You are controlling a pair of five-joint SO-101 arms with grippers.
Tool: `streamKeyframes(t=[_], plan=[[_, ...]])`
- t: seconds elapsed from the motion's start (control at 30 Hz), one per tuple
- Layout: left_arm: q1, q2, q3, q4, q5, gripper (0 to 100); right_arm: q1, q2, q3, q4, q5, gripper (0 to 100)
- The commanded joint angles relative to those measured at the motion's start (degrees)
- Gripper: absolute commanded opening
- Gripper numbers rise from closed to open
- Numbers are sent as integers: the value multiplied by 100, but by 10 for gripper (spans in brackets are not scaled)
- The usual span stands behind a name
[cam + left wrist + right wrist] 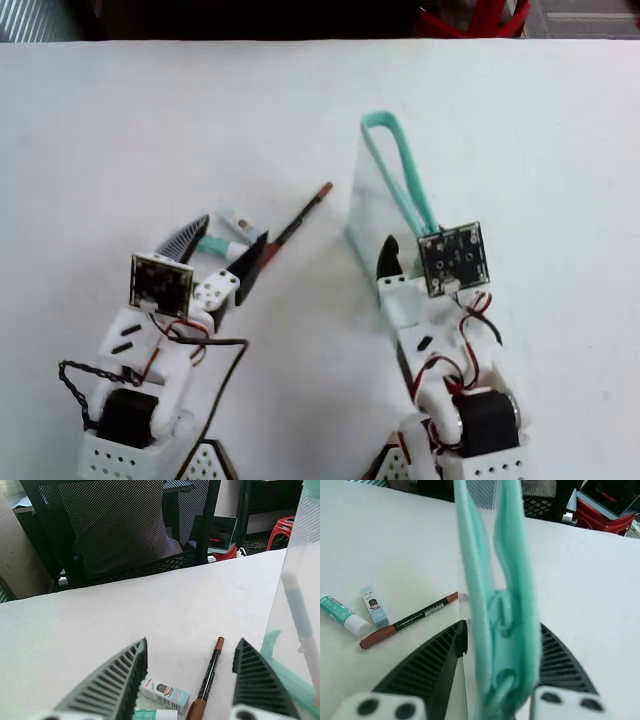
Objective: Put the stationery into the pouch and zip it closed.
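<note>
Inside pouch (300,540): one pen (299,617); right pincer (502,627) grips the pouch.

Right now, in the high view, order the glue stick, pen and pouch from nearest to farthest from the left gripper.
1. Glue stick, between the left gripper's jaws.
2. Pen, slanting away past the jaws' tips.
3. Pouch, farthest, upright beyond the pen.

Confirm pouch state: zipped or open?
Open: on the pouch, the teal zipper edges gape apart in a loop from above; the pen lies outside it.
</note>
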Motion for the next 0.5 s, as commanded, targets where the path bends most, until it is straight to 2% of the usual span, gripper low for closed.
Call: streamKeyframes(t=[0.0, 0.33, 0.4, 0.47], plan=[[-22, -75, -97, -123, -44, 277, 40, -268, -70, -84, -35, 194], [-66, -75, 0, -281, -88, 277, 31, -1007, 211, 444, -44, 190], [-48, -57, 141, -501, -343, 277, 31, -1182, 475, 444, -44, 185], [-31, 84, 141, -501, -563, 277, 40, -1262, 607, 444, -44, 136]])
